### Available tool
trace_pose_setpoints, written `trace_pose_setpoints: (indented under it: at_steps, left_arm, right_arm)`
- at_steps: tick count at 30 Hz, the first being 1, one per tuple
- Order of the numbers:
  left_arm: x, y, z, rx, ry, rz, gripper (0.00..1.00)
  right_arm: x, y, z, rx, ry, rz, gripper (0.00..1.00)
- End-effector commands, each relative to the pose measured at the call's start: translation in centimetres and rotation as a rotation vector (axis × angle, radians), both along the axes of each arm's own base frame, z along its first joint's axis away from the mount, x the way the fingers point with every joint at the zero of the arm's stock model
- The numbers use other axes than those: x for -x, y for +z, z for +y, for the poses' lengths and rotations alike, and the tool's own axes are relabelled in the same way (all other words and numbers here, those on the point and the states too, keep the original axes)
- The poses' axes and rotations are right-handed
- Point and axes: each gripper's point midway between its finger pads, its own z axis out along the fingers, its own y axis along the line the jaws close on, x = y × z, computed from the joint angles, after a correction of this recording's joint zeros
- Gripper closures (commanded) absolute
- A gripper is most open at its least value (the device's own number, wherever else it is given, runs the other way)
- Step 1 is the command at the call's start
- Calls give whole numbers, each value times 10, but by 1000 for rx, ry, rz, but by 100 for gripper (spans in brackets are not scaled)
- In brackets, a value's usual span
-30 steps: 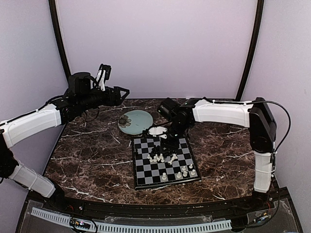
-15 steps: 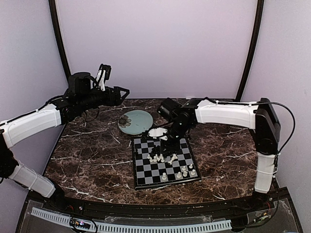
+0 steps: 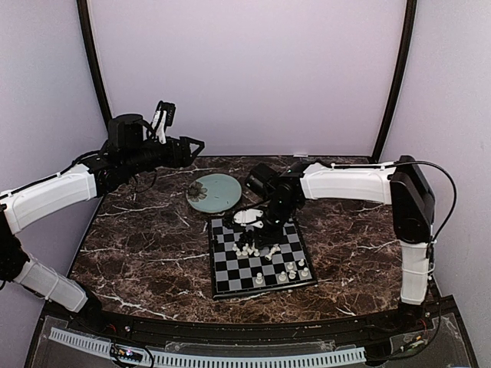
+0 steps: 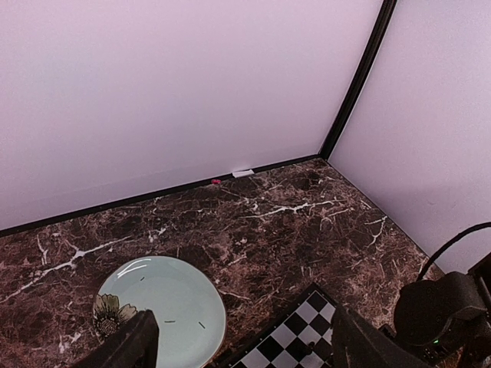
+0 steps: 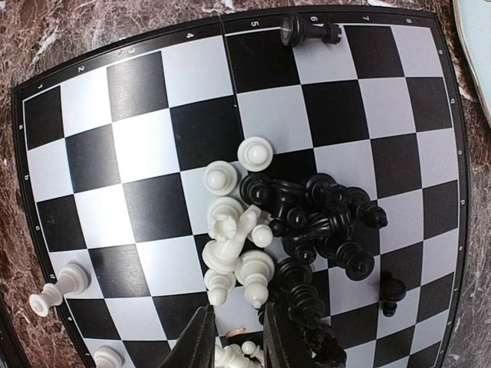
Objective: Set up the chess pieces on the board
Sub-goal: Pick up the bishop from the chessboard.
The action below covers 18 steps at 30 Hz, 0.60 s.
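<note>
At the upper left of the top view the left gripper [image 3: 192, 146] hangs high above the surface [image 3: 146, 245], its fingers [image 4: 130, 345] spread wide with nothing between them. Parked there, over the green plate [image 4: 165, 307], it threatens nothing.

The risk sits at the centre of the frame. The chess pieces [image 5: 253, 245] are on the board [image 5: 138, 92], most of them in a tangled heap at its middle. Cream ones are on the left of the heap and black ones [image 5: 318, 218] on the right, touching and leaning on each other. The right gripper [image 5: 234, 337] is low over the bottom edge of that heap in its wrist view, its fingers drawn near together with a narrow gap. I cannot tell whether they pinch a piece. Closing here would probably catch two pieces at once. A lift could drag neighbours, topple the upright cream pawns [image 5: 255, 153], or roll something over the rim.

At the lower left of the wrist view a cream piece [image 5: 57, 290] stands upright. Its long axis slants in the picture from lower left to upper right, with the base at the upper right. At the top, right of centre, a black piece [image 5: 307, 31] lies flat. Its long axis runs across the frame, base left and head right.
</note>
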Motion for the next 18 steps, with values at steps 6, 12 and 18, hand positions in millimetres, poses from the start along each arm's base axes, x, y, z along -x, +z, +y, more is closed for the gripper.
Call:
trace_pose_setpoints:
  at_steps: [6, 12, 18]
  left_arm:
    - [8, 17, 4, 15, -3, -38, 20]
    - [8, 17, 4, 15, -4, -38, 20]
    - [8, 18, 4, 15, -3, -40, 20]
  right_arm:
    - [-3, -8, 9, -2, 8, -4, 75]
    - [-4, -7, 14, -14, 8, 5, 77]
    - [-6, -5, 16, -20, 2, 1, 77]
